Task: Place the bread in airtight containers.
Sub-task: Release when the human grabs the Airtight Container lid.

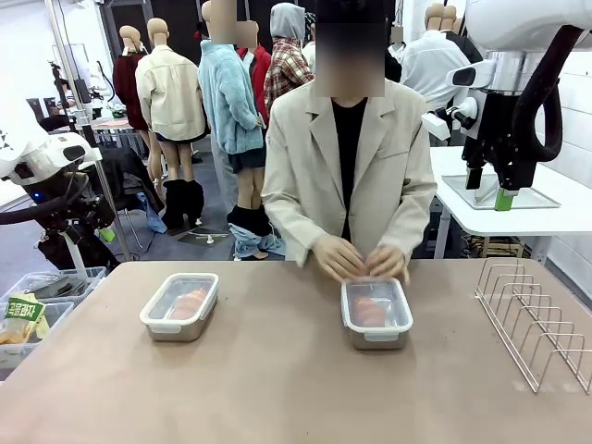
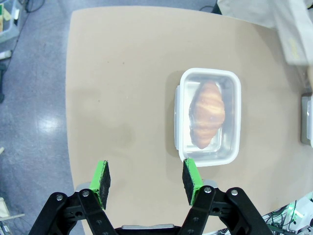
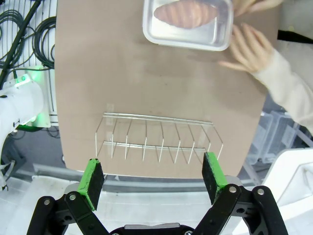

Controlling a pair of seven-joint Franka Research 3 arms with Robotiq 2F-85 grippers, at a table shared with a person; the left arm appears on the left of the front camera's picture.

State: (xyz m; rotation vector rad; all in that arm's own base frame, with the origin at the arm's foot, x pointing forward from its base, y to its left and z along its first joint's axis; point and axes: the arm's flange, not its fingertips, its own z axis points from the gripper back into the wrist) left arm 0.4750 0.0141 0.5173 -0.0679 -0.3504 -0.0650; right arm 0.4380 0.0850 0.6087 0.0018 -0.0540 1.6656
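We see the person's hands (image 1: 363, 261) on the right lidded container (image 1: 376, 314), while our left tool (image 2: 145, 180) and right tool (image 3: 153, 180) hang spread wide above the tabletop (image 1: 277, 379).

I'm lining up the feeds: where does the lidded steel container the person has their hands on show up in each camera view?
Front view: the small rectangular steel container with a clear white-rimmed lid sits right of centre, the person's hands on its far edge.
Left wrist view: a steel corner at the right edge may be it; I cannot tell.
Right wrist view: at the top edge, a hand beside it.
Shared landmark: the wire rack stands right of it in front, below it in the right wrist view.
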